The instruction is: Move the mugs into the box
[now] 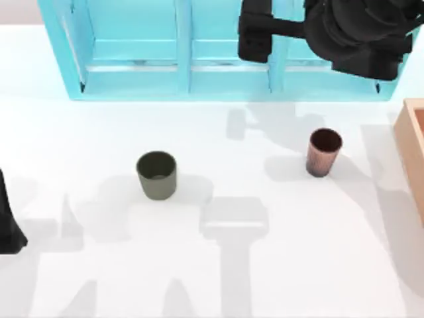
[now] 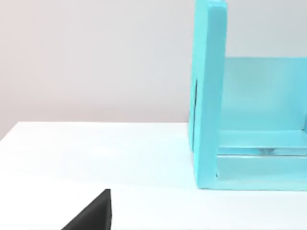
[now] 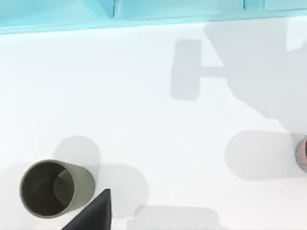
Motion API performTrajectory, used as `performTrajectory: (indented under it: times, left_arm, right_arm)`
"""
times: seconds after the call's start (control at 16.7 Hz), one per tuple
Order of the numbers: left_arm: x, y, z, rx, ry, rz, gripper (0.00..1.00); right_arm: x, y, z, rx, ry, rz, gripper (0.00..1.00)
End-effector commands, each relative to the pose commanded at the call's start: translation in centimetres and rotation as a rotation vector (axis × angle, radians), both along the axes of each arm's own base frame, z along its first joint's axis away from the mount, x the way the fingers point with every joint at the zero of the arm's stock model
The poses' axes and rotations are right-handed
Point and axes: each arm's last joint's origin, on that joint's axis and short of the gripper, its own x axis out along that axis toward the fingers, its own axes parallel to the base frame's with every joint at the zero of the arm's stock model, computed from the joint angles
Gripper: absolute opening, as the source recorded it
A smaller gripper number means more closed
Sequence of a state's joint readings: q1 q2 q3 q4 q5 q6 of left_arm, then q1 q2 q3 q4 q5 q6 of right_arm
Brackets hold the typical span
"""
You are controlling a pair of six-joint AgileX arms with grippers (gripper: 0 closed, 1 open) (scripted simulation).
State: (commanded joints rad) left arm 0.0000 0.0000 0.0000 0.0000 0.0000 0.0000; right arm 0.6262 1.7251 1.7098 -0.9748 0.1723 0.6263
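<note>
Desk [image 1: 298, 265] first, since it's the biggest thing you've got: plain white, with shadows of the arms across it. Along its far edge sits the big turquoise shelf unit [image 1: 165, 59], and your left wrist view catches one end wall of it [image 2: 208, 96] too. The box [image 1: 412, 152] is at the desk's right edge, tan wood with thick walls, only partly in view.

Your right arm [image 1: 351, 33] hangs over the shelf unit at the top right, well back from both mugs. Can't tell whether its tool is wide or narrow from these shots. Your left arm [image 1: 8, 218] is parked at the left edge, and you can't tell its tool state either.

Now the mugs, both upright on the desk and outside the box. The olive-grey mug [image 1: 157, 175] stands left of centre, also seen from the right wrist [image 3: 55, 188]. The copper-brown mug [image 1: 324, 152] stands to its right, near the box but well apart from the olive one.
</note>
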Motion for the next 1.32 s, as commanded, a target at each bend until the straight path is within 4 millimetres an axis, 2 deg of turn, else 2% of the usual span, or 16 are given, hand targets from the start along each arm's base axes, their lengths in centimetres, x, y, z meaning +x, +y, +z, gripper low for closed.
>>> performTrajectory:
  times: [0.12,0.3,0.54,0.66,0.78,1.14,1.32]
  left_arm:
    - [0.0,0.0,0.0,0.0,0.0,0.0,1.0]
    - [0.0,0.0,0.0,0.0,0.0,0.0,1.0]
    - [0.0,0.0,0.0,0.0,0.0,0.0,1.0]
    - [0.0,0.0,0.0,0.0,0.0,0.0,1.0]
    - [0.0,0.0,0.0,0.0,0.0,0.0,1.0]
    - [0.0,0.0,0.0,0.0,0.0,0.0,1.0]
    - [0.0,0.0,0.0,0.0,0.0,0.0,1.0]
  right_arm:
    - [1.5,4.4,-1.6,-0.04,0.082,0.002,1.0]
    - [2.3,10.2,-4.8,-0.104,0.176,0.002,1.0]
    - [1.7,15.4,-8.8,-0.175,0.248,-0.001,1.0]
    - [1.3,16.8,-10.0,-0.195,0.264,-0.002,1.0]
    - [1.2,17.3,-10.6,-0.203,0.27,-0.002,1.0]
    - [1.4,17.2,-10.7,-0.203,0.272,-0.005,1.0]
    - [2.1,17.4,-12.7,-0.206,0.273,-0.002,1.0]
